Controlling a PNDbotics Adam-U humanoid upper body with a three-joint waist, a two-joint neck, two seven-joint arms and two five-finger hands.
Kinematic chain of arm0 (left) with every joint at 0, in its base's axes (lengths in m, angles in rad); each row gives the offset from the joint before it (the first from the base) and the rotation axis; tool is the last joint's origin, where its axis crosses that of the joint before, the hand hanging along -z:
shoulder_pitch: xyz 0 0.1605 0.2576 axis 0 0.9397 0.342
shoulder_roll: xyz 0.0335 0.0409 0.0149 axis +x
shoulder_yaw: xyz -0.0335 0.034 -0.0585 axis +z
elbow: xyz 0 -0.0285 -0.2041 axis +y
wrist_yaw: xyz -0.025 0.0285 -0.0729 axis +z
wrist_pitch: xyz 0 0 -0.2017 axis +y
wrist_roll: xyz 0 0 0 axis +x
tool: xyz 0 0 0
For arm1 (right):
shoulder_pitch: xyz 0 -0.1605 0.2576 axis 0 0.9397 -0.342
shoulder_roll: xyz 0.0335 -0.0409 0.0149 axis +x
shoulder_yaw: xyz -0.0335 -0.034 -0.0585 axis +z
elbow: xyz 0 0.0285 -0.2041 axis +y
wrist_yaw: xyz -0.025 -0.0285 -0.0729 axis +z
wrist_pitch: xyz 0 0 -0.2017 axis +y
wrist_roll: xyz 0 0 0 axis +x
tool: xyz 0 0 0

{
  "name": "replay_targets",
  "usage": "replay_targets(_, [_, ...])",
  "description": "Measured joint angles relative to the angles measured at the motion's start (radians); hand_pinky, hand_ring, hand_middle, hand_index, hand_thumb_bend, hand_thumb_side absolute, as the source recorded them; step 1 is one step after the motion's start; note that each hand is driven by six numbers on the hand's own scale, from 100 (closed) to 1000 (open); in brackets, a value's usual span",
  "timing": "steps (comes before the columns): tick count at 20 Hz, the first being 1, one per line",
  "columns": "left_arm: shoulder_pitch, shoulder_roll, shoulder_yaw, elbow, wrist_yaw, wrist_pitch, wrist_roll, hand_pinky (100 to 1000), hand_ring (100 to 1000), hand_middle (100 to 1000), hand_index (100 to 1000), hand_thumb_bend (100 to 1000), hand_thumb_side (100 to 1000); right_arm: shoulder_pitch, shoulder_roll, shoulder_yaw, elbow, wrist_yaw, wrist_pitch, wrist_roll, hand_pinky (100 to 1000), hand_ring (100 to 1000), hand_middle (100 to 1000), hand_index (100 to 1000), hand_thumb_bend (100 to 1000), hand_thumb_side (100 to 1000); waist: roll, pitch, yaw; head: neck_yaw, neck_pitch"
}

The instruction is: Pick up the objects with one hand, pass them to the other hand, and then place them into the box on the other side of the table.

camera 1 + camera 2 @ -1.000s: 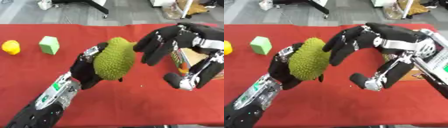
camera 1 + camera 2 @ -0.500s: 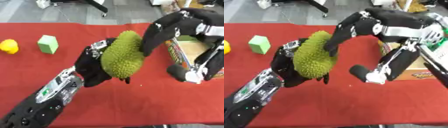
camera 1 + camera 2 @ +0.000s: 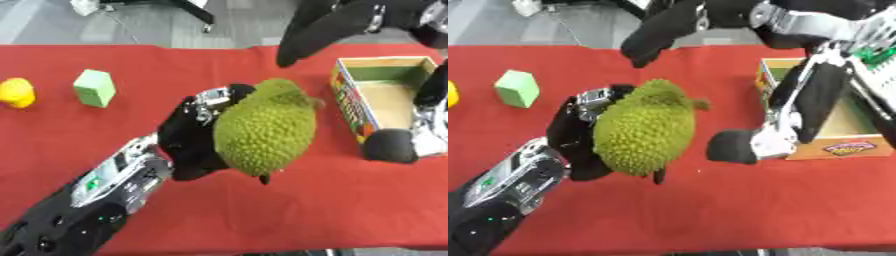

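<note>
Mid-table, left hand point(image 3: 188, 142) cupping durian point(image 3: 262, 132), right hand point(image 3: 710, 20) spread

My left hand point(image 3: 579, 140) is curled around a big spiky green fruit point(image 3: 642, 134), holding it up above the red table point(image 3: 710, 210), its stem end tilted toward the far right. My right hand point(image 3: 737, 75) hangs spread over and beside it, fingers point(image 3: 658, 35) reaching above the fruit's top and the thumb point(image 3: 732, 146) low on its right side, apart from the rind. Behind that hand sits a cardboard box point(image 3: 846, 142) at the table's right edge. Far left, a green cube point(image 3: 517, 88) stands beside a yellow thing point(image 3: 451, 94) cut off by the frame.
</note>
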Motion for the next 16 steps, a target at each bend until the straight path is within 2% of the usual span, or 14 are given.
replay_targets(4, [-0.020, 0.001, -0.015, -0.029, 0.020, 0.017, 0.014, 527, 391, 364, 574, 100, 745, 0.003, 0.016, 0.074, -0.001, 0.272, -0.093, -0.096, 575, 688, 686, 884, 360, 707, -0.004, 0.007, 0.009, -0.008, -0.006])
replay_targets(6, [-0.024, 0.006, -0.021, -0.032, 0.030, 0.024, 0.019, 528, 392, 365, 574, 100, 743, 0.011, 0.025, 0.108, -0.004, 0.421, -0.124, -0.174, 576, 681, 682, 881, 348, 703, -0.005, 0.008, 0.014, -0.010, -0.010])
replay_targets(12, [-0.024, 0.018, -0.033, -0.033, 0.051, 0.037, 0.034, 529, 394, 367, 575, 100, 727, 0.060, 0.034, 0.168, -0.010, 0.854, -0.139, -0.490, 586, 673, 675, 879, 318, 692, -0.011, 0.013, 0.024, -0.016, -0.015])
replay_targets(16, [-0.024, 0.024, -0.033, -0.033, 0.069, 0.036, 0.043, 530, 396, 368, 576, 100, 716, 0.091, 0.032, 0.178, -0.011, 1.085, -0.131, -0.674, 615, 679, 681, 883, 317, 692, -0.013, 0.013, 0.025, -0.017, -0.018])
